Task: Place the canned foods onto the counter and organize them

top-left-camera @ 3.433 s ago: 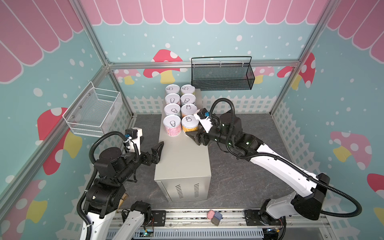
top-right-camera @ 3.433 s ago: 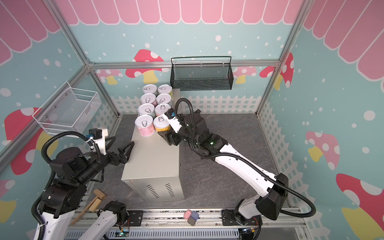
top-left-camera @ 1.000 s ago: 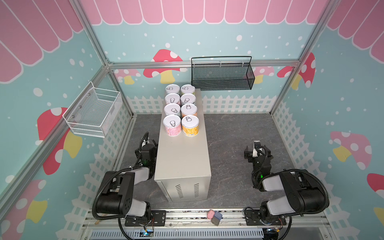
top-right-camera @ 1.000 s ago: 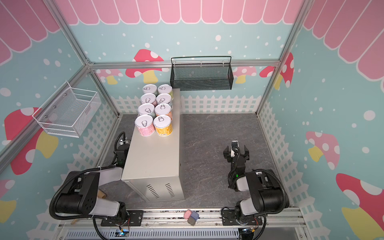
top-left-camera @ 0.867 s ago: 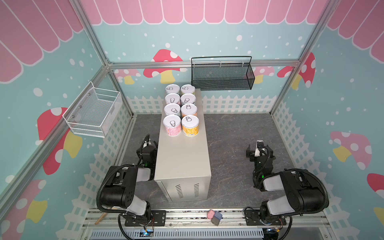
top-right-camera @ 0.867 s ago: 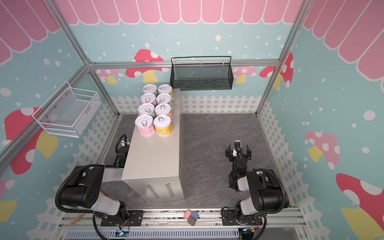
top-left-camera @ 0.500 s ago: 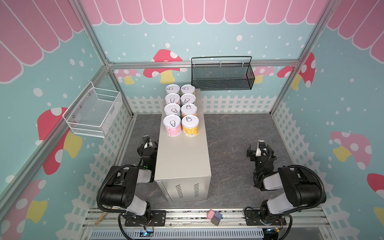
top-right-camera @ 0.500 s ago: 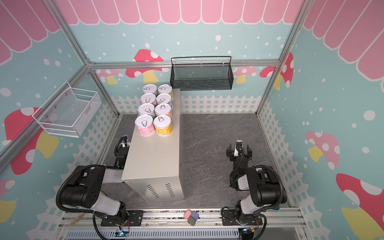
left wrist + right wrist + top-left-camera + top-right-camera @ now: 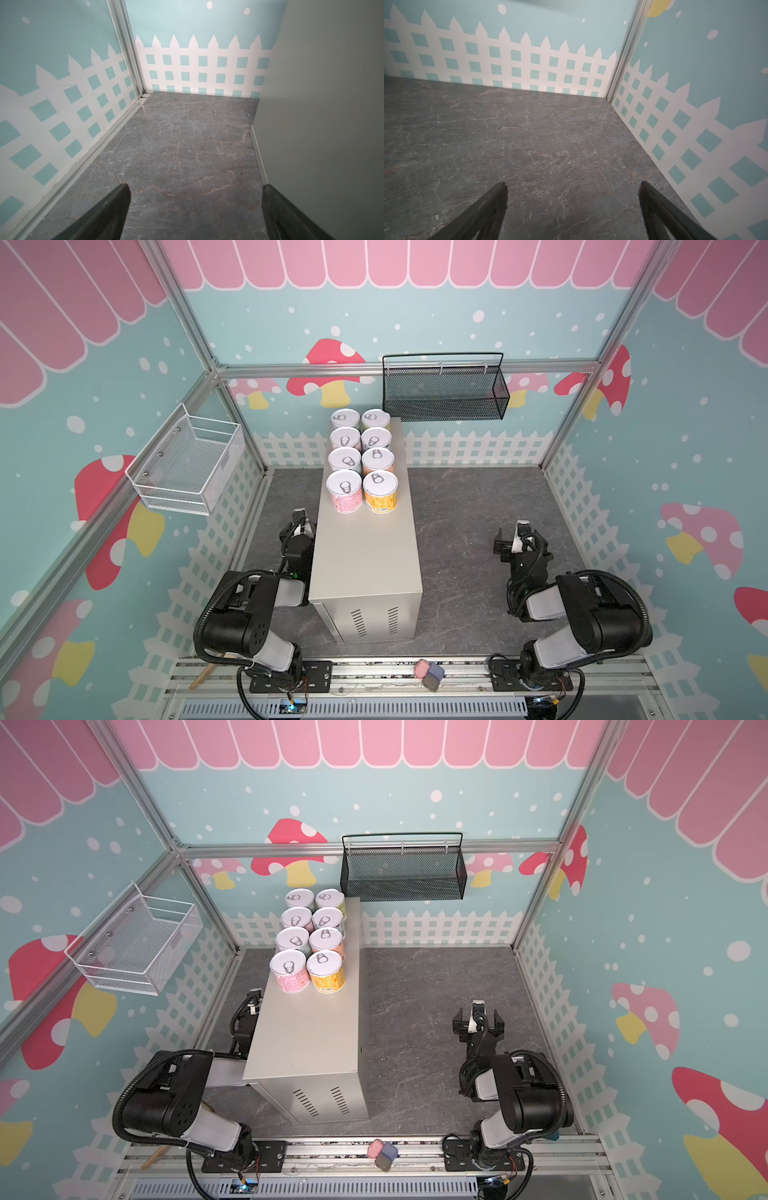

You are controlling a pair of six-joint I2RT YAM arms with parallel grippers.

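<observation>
The canned foods (image 9: 361,460) stand upright in two neat rows side by side on the far half of the counter (image 9: 365,556), seen in both top views; nearest are a pink can (image 9: 289,971) and an orange can (image 9: 326,971). My left gripper (image 9: 300,526) is held low over the floor beside the counter's left wall. Its jaws are open and empty in the left wrist view (image 9: 196,187). My right gripper (image 9: 478,1025) sits low over the floor to the right of the counter, also open with nothing in it (image 9: 573,184).
A black mesh basket (image 9: 442,389) hangs on the back wall behind the cans and to their right. A white wire basket (image 9: 187,464) hangs on the left wall. Small pink and blue items (image 9: 428,670) lie on the front rail. Fence-printed walls enclose the dark marbled floor (image 9: 457,510).
Earlier my right gripper was at the orange can on the counter and my left arm was raised. Both arms have since folded down low over the floor; over the last second they barely move.
</observation>
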